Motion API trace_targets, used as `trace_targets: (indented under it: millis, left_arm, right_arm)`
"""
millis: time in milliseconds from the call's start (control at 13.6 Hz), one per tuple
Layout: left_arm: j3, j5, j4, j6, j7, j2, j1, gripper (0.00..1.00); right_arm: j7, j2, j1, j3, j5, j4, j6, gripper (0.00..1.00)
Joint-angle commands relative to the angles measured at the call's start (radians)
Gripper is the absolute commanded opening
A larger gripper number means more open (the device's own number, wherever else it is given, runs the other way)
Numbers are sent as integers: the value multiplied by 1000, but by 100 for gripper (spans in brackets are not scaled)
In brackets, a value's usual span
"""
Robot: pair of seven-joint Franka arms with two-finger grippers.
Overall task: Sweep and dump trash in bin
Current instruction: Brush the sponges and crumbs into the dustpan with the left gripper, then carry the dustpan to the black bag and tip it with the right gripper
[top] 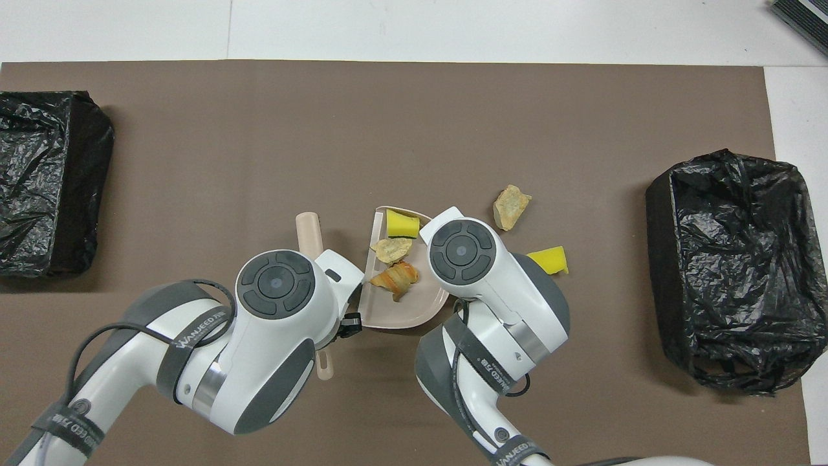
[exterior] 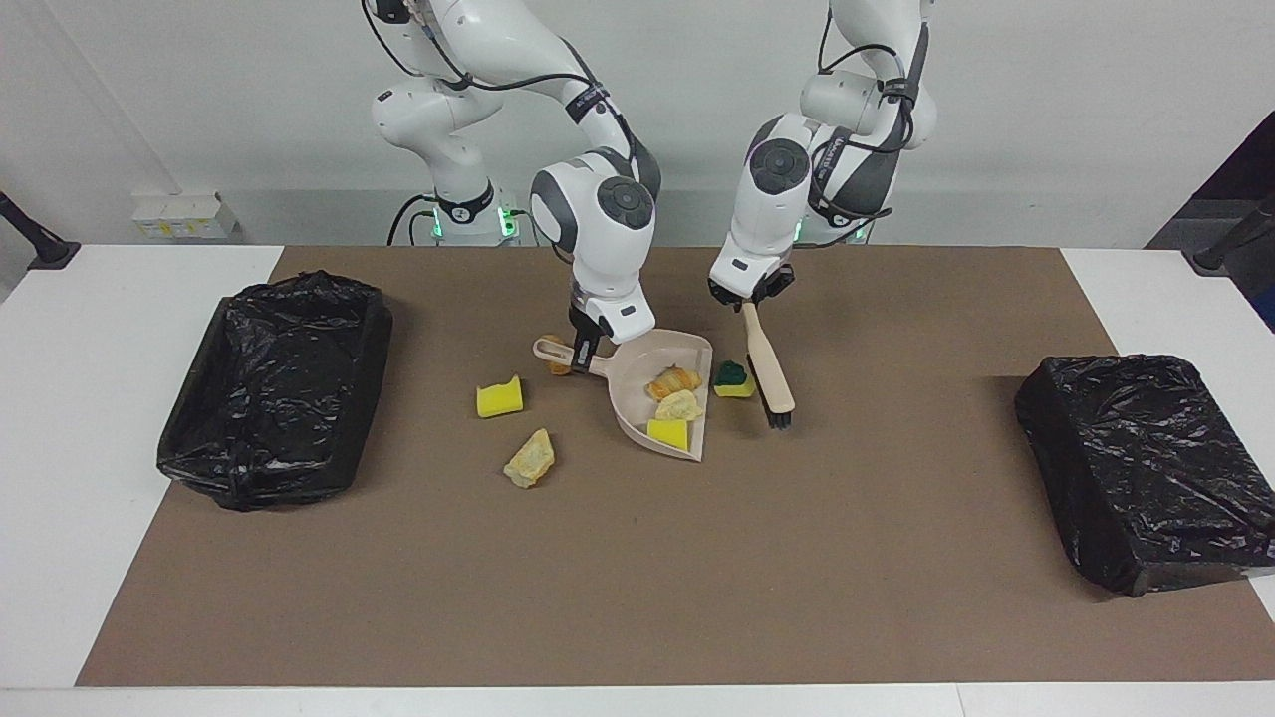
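My right gripper (exterior: pixel 583 356) is shut on the handle of the beige dustpan (exterior: pixel 634 384), which rests on the brown mat. Three pieces of trash lie in the pan: an orange bread lump (exterior: pixel 672 380), a tan lump (exterior: pixel 680 404) and a yellow sponge piece (exterior: pixel 667 432). My left gripper (exterior: pixel 749 297) is shut on the handle of the brush (exterior: pixel 767 368), whose bristles touch the mat. The green-and-yellow sponge (exterior: pixel 734 378) sits between the brush and the pan's open edge. The left arm hides this sponge in the overhead view.
Beside the pan toward the right arm's end lie a yellow sponge piece (exterior: pixel 499 397), a tan lump (exterior: pixel 530 458) and an orange lump (exterior: pixel 558 364) by the handle. An open black-lined bin (exterior: pixel 279 383) stands at that end. A black-wrapped box (exterior: pixel 1146 468) stands at the left arm's end.
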Motion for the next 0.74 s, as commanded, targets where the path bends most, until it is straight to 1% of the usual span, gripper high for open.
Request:
trace_targets:
  millis: [0, 147, 221, 368, 441, 588, 662]
  left_arm:
    - [18, -4, 24, -109, 79, -10, 18, 0]
    - [18, -4, -12, -104, 136, -22, 68, 0]
    - [18, -4, -23, -91, 198, -26, 94, 0]
    - [18, -4, -23, -58, 314, -13, 122, 0]
    - [18, -4, -31, -42, 319, 1, 124, 0]
    - [16, 0, -78, 2, 336, 9, 127, 0]
    - [15, 0, -94, 34, 334, 13, 112, 0]
  right_arm:
    - [-6, -28, -6, 5, -25, -30, -8, 0]
    - [-6, -28, -6, 5, -25, -28, -7, 0]
    - [-6, -28, -6, 5, -25, -28, -7, 0]
    - [-6, -28, -6, 5, -25, -28, -7, 0]
    - [-6, -28, -6, 5, -25, -28, -7, 0]
    - [-6, -28, -6, 5, -25, -30, -7, 0]
    - [-6, -28, -6, 5, -25, -30, -7, 0]
